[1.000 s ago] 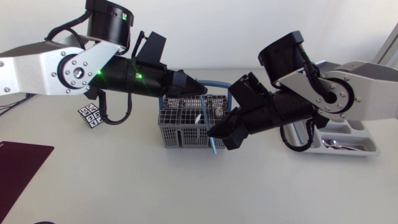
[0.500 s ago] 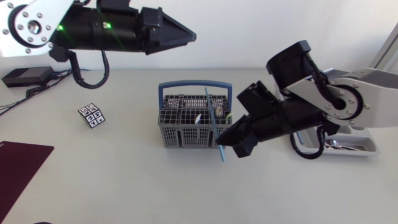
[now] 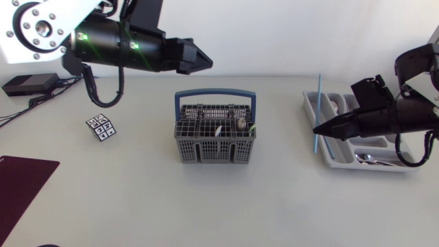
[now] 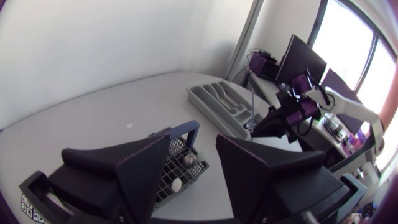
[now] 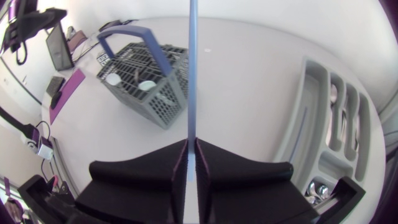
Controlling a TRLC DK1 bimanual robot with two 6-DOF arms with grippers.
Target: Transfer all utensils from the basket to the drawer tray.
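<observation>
The grey wire basket (image 3: 215,143) with a blue handle stands mid-table, with several utensils (image 3: 241,124) upright in it. At the right lies the grey drawer tray (image 3: 334,159), a spoon (image 3: 370,159) in its front slot. My right gripper (image 3: 321,129) hovers at the tray's left edge, shut on a thin blue stick-like utensil (image 3: 317,110) that points away from it. In the right wrist view the blue utensil (image 5: 192,74) rises from the closed fingers, with the basket (image 5: 142,74) to one side and the tray (image 5: 314,118) to the other. My left gripper (image 3: 200,64) hangs high behind the basket, open and empty (image 4: 193,165).
A small black-and-white patterned cube (image 3: 101,127) lies left of the basket. A dark maroon mat (image 3: 20,184) covers the front left corner. A black box (image 3: 27,84) with cables sits at the back left.
The right arm has carried the blue utensil from the basket over to the tray's left edge. The left gripper has lifted off the basket to the back left and opened.
</observation>
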